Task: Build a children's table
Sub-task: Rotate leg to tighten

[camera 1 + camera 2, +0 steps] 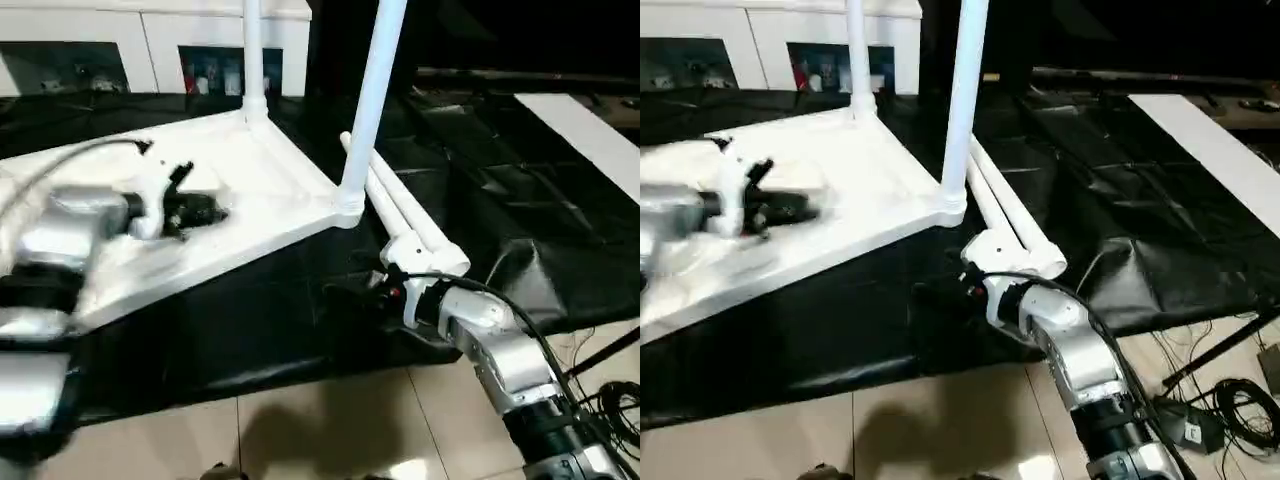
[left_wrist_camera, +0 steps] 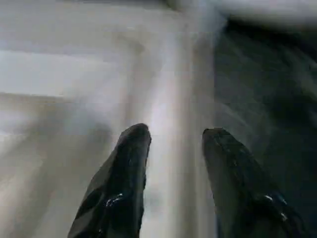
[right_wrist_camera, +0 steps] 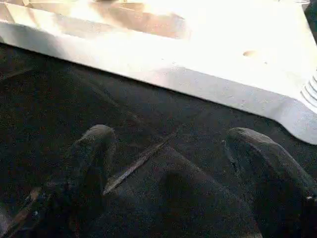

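Table top, white and turned underside up, lies on a black sheet spread over a work table. Two white legs stand upright in its corner sockets: one at the far corner, one at the near right corner. Two more legs lie side by side on the sheet just right of that near corner, touching each other, their thick ends toward the robot.

Left gripper hovers over the underside of the table top, pointing toward the right; in the left wrist view its two black fingers stand partly apart with nothing between them, above a white rib of the top. Right gripper hangs low over the black sheet, just beside the thick ends of the lying legs and in front of the top's near edge; its fingers are spread wide and hold nothing.

A white cabinet with glass doors stands behind the sheet. Pale floor tiles show in front, and black cables lie at the robot's right.
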`<state>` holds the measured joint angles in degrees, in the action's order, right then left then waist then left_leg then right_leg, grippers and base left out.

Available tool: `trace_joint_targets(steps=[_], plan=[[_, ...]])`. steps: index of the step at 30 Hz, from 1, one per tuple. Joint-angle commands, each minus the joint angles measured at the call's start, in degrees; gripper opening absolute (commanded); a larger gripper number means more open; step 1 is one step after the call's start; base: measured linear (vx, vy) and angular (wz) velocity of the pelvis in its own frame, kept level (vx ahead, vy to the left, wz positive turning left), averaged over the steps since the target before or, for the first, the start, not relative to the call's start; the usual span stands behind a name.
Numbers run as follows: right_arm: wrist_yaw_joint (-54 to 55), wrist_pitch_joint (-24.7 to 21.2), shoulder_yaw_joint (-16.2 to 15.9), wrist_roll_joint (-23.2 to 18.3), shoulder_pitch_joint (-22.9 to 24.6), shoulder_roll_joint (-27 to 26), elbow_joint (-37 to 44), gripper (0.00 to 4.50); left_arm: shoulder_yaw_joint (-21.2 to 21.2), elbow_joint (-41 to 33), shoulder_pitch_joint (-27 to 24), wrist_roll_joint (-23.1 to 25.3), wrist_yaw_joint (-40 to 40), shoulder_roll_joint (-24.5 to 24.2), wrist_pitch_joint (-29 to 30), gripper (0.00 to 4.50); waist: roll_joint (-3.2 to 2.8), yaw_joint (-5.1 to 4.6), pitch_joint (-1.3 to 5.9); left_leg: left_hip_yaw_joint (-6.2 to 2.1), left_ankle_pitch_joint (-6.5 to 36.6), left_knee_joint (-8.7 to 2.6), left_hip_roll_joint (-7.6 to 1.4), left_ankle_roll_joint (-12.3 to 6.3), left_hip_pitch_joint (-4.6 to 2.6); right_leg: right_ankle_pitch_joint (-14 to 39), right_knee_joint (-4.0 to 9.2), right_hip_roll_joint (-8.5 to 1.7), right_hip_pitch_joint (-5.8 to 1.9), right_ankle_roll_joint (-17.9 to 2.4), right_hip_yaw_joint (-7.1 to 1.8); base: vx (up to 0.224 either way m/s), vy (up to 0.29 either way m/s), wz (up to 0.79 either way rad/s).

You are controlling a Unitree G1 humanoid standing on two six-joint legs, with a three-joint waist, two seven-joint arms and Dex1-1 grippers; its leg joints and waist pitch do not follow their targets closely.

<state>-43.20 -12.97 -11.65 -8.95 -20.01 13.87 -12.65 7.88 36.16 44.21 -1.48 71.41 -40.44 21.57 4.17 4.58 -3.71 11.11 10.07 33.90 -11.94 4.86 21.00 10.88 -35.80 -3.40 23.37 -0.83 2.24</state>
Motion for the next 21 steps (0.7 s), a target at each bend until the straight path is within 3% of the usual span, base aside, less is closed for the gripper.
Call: trace_joint_targets(steps=[1, 3, 9, 14, 16, 17, 21], plan=[[-0.70, -0.07, 0.31, 0.02, 0.15, 0.78, 0.37, 3.86, 3.76, -3.05, -1.50, 2.01, 5.21, -1.43, 1.07, 2.03, -1.93, -0.24, 4.11, -0.74, 10.71, -4.14, -1.55, 1.54, -1.37, 2.70, 3.24, -3.85, -2.70, -13.10, -2.47, 0.000, 0.000, 0.00], [-1.60, -0.70, 0.04, -0.29, 0.45, 1.38, 1.16, 3.86, 5.63, -3.88, -2.43, 3.80, 5.66, -3.20, 0.75, 2.03, -2.23, -0.16, 4.00, -0.59, 11.91, -4.04, -1.43, 1.62, -1.56, 4.01, 3.46, -3.93, -2.53, -13.09, -2.53, 0.000, 0.000, 0.00], [-3.44, -1.38, -0.87, -0.53, 1.35, 2.64, 2.76, 3.86, 7.01, -0.70, -2.85, 9.19, -1.24, -3.89, -3.03, 2.03, -1.95, 0.13, 3.79, -0.84, 15.30, -4.26, -1.53, 2.48, -1.61, 10.65, 4.08, -4.12, -2.47, -11.36, -2.55, 0.000, 0.000, 0.00], [-2.74, -1.07, -1.70, 0.72, 0.54, 1.93, 0.31, 3.86, 7.77, -5.02, -5.63, 7.66, 1.17, -4.49, 0.11, 2.03, -2.04, 0.03, 3.90, -0.94, 14.27, -4.25, -1.56, 2.75, -1.45, 9.98, 3.86, -4.17, -2.45, -11.61, -2.58, 0.000, 0.000, 0.00], [1.34, -0.36, -1.94, 3.34, -1.81, 0.20, -4.80, 3.86, 7.71, -6.22, -6.55, 7.00, 1.96, -4.44, 0.78, 2.03, -2.07, -0.14, 3.98, -0.92, 13.28, -4.24, -1.46, 2.96, -1.36, 8.65, 3.67, -4.11, -2.31, -12.30, -2.51, 0.000, 0.000, 0.00], [4.30, 0.16, -1.79, 4.82, -3.51, -1.11, -8.36, 3.86, 7.74, -6.60, -6.85, 6.79, 2.15, -4.49, 1.08, 2.03, -2.43, -0.24, 4.12, -0.90, 13.31, -4.13, -1.31, 3.32, -1.47, 8.45, 3.67, -4.11, -2.37, -12.63, -2.50, 0.000, 0.000, 0.00], [14.81, 3.31, 0.53, 6.84, -10.99, -6.10, -22.86, 3.86, 6.10, -10.40, -8.45, 3.54, 4.81, -4.30, 3.85, 2.03, -2.07, -0.93, 4.18, -0.85, 12.45, -3.99, -1.29, 3.94, -1.48, 7.23, 3.35, -4.20, -2.31, -13.64, -2.56, 0.000, 0.000, 0.00]])
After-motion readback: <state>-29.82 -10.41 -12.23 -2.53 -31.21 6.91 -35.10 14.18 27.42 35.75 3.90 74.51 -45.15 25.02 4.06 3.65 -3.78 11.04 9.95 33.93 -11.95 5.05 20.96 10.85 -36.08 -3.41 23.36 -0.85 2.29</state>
